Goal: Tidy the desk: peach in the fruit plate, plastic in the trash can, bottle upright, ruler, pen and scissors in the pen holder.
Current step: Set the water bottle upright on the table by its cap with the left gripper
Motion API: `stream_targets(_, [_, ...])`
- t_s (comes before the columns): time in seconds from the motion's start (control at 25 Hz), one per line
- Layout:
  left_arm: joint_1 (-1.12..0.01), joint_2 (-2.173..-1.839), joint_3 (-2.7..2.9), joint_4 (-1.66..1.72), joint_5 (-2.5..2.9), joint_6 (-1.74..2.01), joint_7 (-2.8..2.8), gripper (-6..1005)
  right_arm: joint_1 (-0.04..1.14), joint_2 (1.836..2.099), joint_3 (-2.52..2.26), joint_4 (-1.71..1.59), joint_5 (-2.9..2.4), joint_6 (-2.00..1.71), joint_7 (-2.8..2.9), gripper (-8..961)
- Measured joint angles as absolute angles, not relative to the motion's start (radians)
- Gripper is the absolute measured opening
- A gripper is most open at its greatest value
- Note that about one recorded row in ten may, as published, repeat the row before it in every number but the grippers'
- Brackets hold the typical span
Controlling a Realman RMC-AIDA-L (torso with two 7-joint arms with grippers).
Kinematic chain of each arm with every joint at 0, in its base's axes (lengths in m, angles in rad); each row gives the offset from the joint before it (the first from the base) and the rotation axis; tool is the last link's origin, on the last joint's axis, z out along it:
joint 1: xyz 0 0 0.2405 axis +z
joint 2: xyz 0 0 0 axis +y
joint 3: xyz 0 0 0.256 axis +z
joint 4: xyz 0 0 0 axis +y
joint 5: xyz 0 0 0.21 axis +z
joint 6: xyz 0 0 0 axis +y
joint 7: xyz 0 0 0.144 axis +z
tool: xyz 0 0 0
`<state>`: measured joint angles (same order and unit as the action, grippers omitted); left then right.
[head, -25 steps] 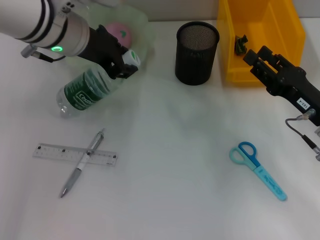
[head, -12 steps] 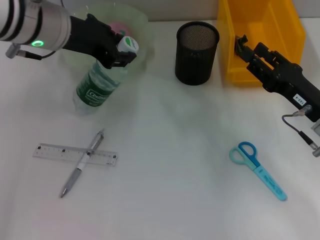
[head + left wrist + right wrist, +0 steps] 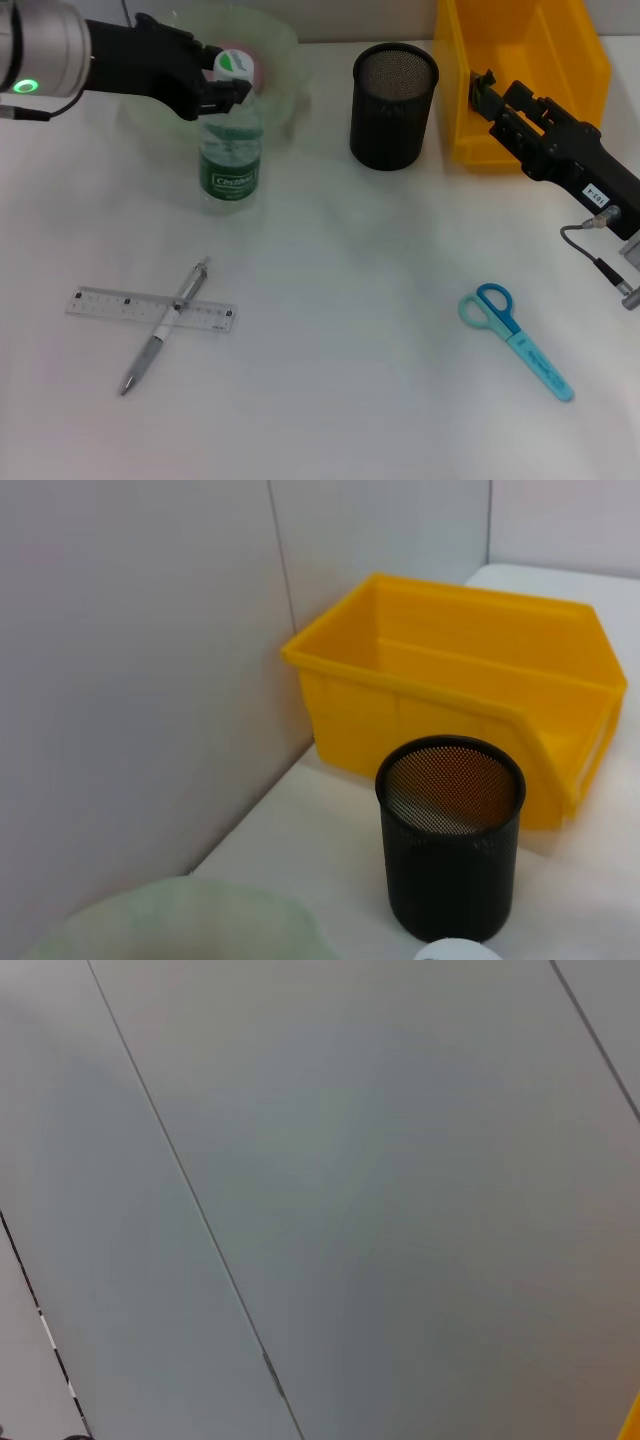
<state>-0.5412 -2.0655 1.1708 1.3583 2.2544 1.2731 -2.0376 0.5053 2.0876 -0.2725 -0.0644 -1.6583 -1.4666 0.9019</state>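
The clear bottle (image 3: 231, 155) with a green label stands upright on the table just in front of the pale green fruit plate (image 3: 281, 45). My left gripper (image 3: 222, 92) is shut on its neck, below the white cap (image 3: 233, 63). The pink peach (image 3: 253, 70) lies in the plate behind the cap. A clear ruler (image 3: 105, 301) lies at the front left with a silver pen (image 3: 160, 332) crossed over it. Blue scissors (image 3: 516, 333) lie at the front right. The black mesh pen holder (image 3: 394, 105) stands at the back centre. My right gripper (image 3: 482, 88) hovers at the yellow trash can (image 3: 530, 50). The plastic lies in the trash can.
The left wrist view shows the pen holder (image 3: 450, 845), the yellow trash can (image 3: 450, 680), the plate's rim (image 3: 180, 915) and the bottle's cap (image 3: 455, 950). The right wrist view shows only a grey wall. A cable (image 3: 600, 265) hangs from the right arm.
My left gripper swung the bottle from lying tilted to standing upright and shifted it right. The right gripper stayed at the trash can.
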Motion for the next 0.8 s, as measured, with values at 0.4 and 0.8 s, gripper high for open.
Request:
stream_targets(0.4, [-0.508, -2.066, 1.156, 1.347, 2.222, 1.261, -2.014, 429, 0.511, 2.088, -0.271, -0.061, -1.658, -1.466, 0.902, 543])
stream_targets(0.8, [-0.504, -2.067, 1.158, 1.348, 2.221, 1.260, -2.014, 451, 0.509, 2.088, -0.273, -0.055, -1.658, -1.466, 0.902, 544])
